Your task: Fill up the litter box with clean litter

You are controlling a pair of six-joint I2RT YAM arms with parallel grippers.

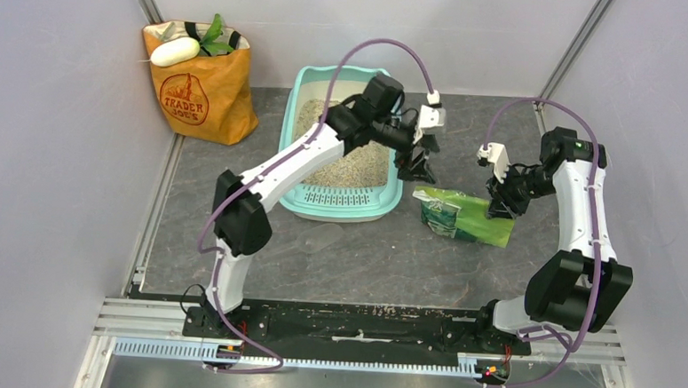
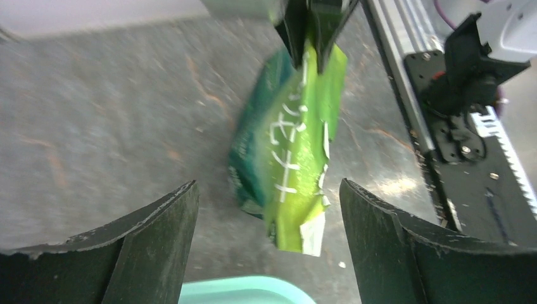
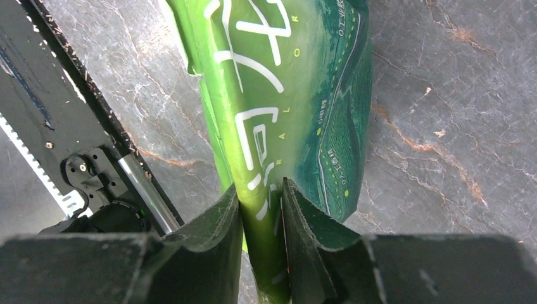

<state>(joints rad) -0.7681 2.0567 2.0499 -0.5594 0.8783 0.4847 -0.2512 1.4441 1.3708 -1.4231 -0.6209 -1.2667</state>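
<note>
The mint-teal litter box (image 1: 295, 120) stands at the back centre, and clean litter (image 1: 364, 167), tan and sandy, covers its floor. A corner of the litter box (image 2: 240, 292) shows at the bottom of the left wrist view. My left gripper (image 1: 416, 167) hangs open just right of the box, with nothing between its fingers (image 2: 152, 247). The green printed bag (image 1: 462, 218) lies on the table right of the box. My right gripper (image 1: 502, 204) is shut on the right end of the green bag (image 3: 285, 114), whose folded edge is pinched between the fingers (image 3: 221, 234).
An orange paper grocery bag (image 1: 199, 84) with a white item and green leaves stands at the back left. Grey walls close in both sides. The black base rail (image 1: 360, 324) runs along the near edge.
</note>
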